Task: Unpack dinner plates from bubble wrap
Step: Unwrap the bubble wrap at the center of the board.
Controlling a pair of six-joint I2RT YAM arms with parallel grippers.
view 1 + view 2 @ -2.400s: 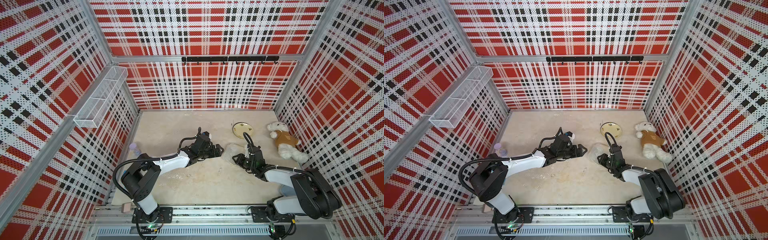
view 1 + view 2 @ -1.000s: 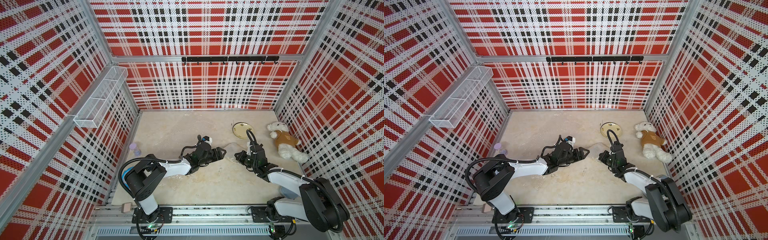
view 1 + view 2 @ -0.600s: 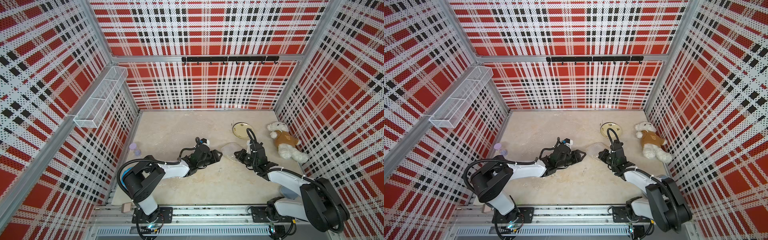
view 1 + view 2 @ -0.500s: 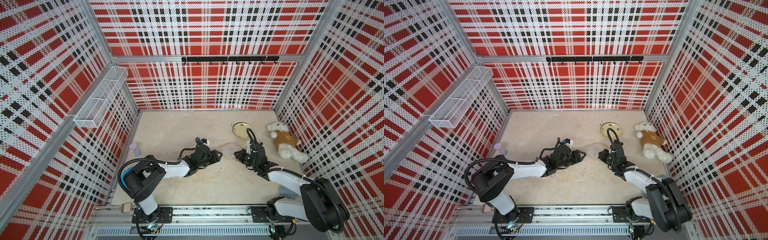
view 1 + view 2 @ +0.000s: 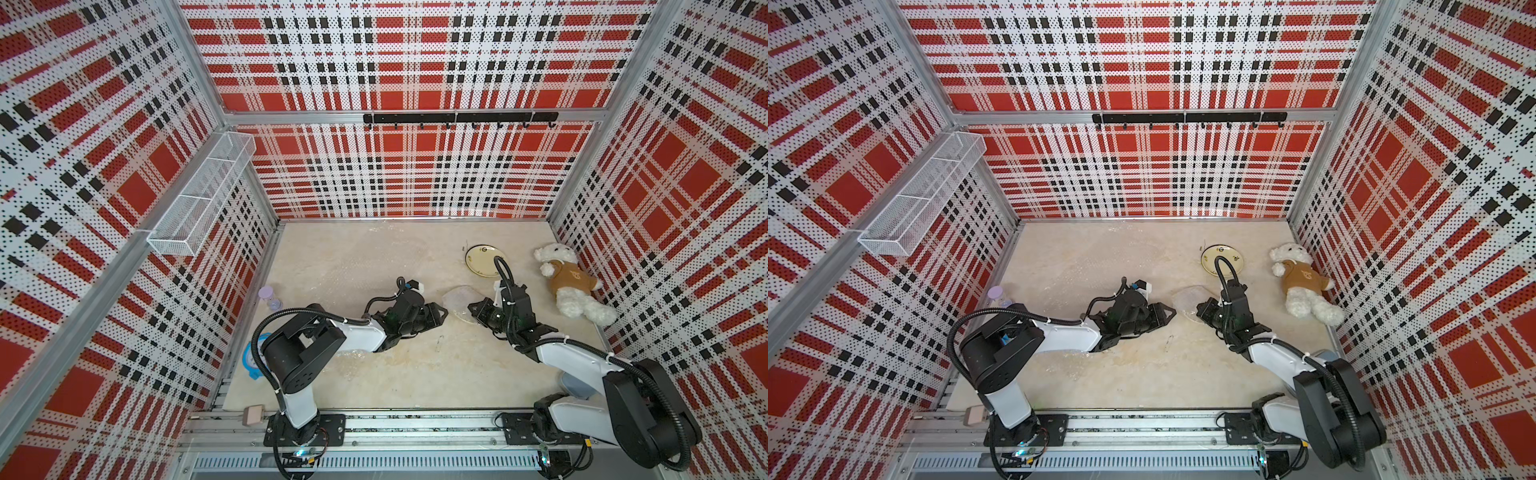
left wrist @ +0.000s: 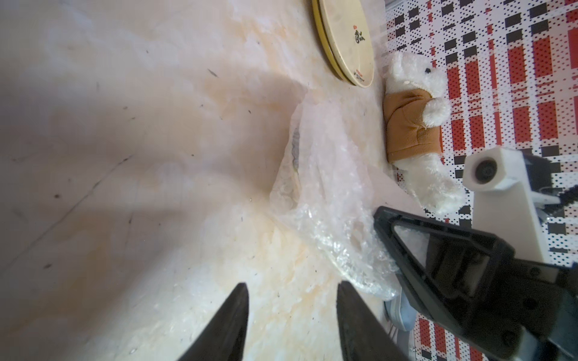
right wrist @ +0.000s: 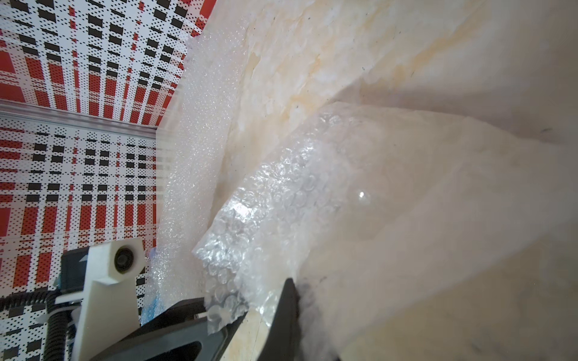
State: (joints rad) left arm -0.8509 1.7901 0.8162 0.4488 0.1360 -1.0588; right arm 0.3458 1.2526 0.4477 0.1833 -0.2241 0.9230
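Our right fingers (image 7: pixel 288 312) pinch the bubble wrap (image 7: pixel 275 200), so we should close the parted, empty left fingers (image 6: pixel 228 325) on its facing edge and peel slowly

Left arm (image 5: pixel 357 332) and right arm (image 5: pixel 577 359): white links, black joints and bases, looping black ribbed cables (image 5: pixel 286 311). Left gripper (image 6: pixel 292 283): black tapered fingers (image 6: pixel 230 325). White wrist-camera mounts (image 6: pixel 500 193).

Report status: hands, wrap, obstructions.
Left hand open, empty. Right hand shut on clear bubble wrap. Cream round plates bare, farther back. White teddy bear aside, not blocking.
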